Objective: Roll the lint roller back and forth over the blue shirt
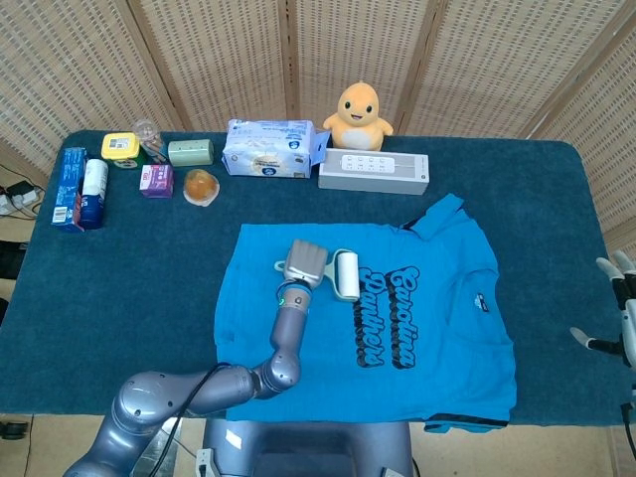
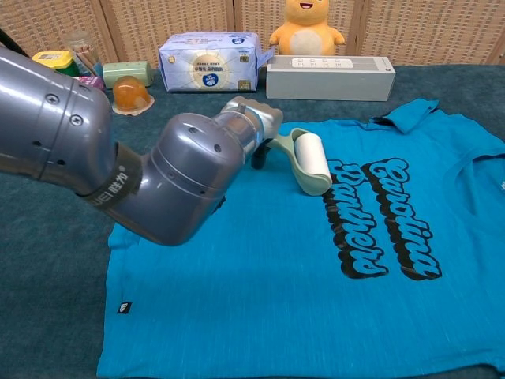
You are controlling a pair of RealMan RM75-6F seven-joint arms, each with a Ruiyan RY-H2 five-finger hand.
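Note:
The blue shirt (image 1: 397, 328) (image 2: 316, 268) lies flat on the dark blue table, its black lettering facing up. On its upper left part rests the lint roller (image 1: 347, 274) (image 2: 312, 159), a white roll on a pale green handle. My left hand (image 1: 306, 262) (image 2: 254, 120) grips that handle from above, with the roll sticking out to its right. In the chest view my grey forearm hides most of this hand. My right hand (image 1: 618, 303) hangs beyond the table's right edge with fingers spread and nothing in it.
Along the back stand a yellow plush duck (image 1: 361, 114), a white rectangular box (image 1: 373, 172), a tissue pack (image 1: 270, 149), a green case (image 1: 190, 152), a small orange object (image 1: 201, 186) and several small packs. A blue box (image 1: 69, 189) lies at the far left.

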